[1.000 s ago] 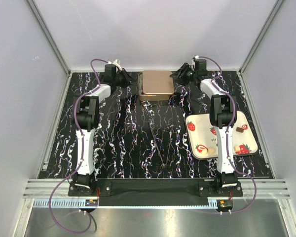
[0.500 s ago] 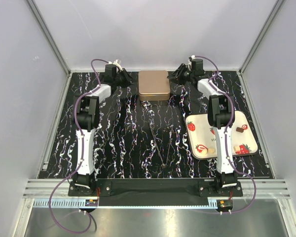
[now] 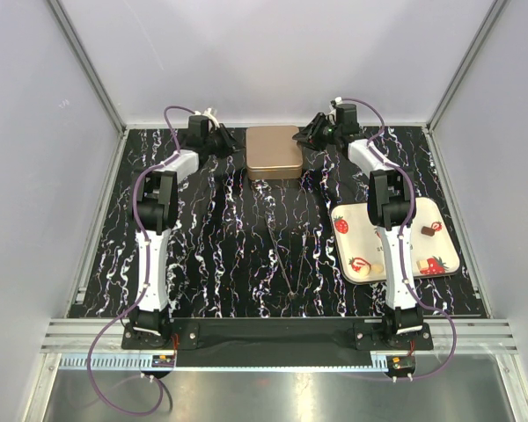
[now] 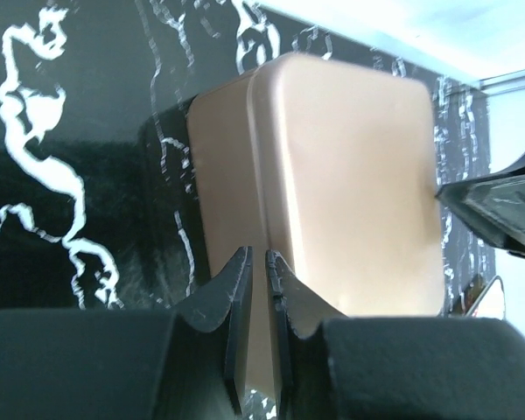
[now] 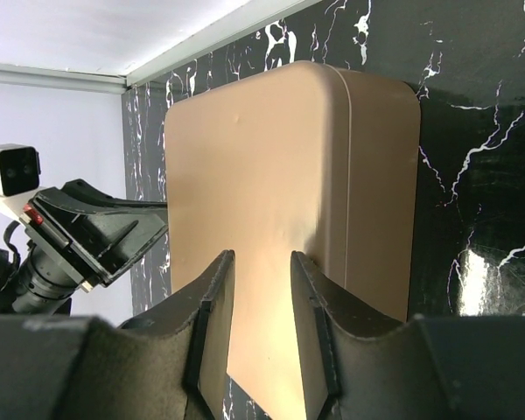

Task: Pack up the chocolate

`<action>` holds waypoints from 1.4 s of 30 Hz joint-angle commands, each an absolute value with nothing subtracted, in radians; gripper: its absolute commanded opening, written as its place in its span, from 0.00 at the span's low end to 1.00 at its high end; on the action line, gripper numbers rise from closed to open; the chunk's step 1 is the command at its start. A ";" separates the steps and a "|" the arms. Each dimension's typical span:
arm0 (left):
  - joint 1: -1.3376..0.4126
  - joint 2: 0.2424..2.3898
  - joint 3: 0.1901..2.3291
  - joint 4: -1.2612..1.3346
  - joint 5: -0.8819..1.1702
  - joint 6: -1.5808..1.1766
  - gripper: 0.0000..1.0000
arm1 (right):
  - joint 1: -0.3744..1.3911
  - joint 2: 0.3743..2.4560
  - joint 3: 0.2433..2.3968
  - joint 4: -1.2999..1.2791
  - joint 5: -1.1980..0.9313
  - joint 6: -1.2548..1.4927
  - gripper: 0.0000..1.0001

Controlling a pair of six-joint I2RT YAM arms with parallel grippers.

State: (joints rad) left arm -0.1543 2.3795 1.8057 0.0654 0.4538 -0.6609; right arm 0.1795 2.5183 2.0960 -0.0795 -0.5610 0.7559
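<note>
One smooth tan tin with rounded corners (image 3: 275, 151), lid on, sits at the far middle of the black, white-veined desk (image 3: 220, 237). Two tools flank it. The left tool (image 4: 255, 258) has its fingers almost together, with only a slit between them. The right tool (image 5: 262, 258) is slightly apart and empty. One glossy white strawberry-printed tray (image 3: 422, 211) lies to the right and holds small chocolate pieces: one dark brown (image 3: 434, 228), one pale (image 3: 377, 268). Whether there are more I cannot tell.

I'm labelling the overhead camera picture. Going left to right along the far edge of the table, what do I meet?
In order: left arm's black gripper → rose-gold rectangular metal tin with its lid on → right arm's black gripper.
</note>
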 commanded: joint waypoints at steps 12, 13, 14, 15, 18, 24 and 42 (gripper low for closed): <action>-0.186 2.209 1.787 0.057 0.408 -0.558 0.16 | 0.187 2.457 2.143 -0.011 -0.702 0.793 0.24; -0.190 2.213 1.784 0.064 0.411 -0.567 0.16 | 0.189 2.456 2.128 -0.009 -0.707 0.798 0.24; -0.195 2.220 1.781 0.069 0.420 -0.572 0.16 | 0.190 2.460 2.120 0.029 -0.713 0.804 0.24; -0.196 2.235 1.781 0.075 0.429 -0.578 0.16 | 0.190 2.464 2.112 0.047 -0.725 0.816 0.24; -0.204 2.269 1.770 0.090 0.445 -0.592 0.16 | 0.193 2.487 2.085 0.095 -0.753 0.851 0.24; -0.212 2.333 1.764 0.081 0.454 -0.603 0.16 | 0.192 2.551 2.066 0.121 -0.768 0.873 0.22; -0.213 2.146 1.832 -0.121 0.374 -0.517 0.24 | 0.192 2.390 2.129 -0.121 -0.723 0.761 0.22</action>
State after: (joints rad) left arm -0.2169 2.2951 1.7962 -0.0471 0.4194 -0.5709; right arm 0.1825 2.5580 2.0926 -0.0357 -0.7425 0.8299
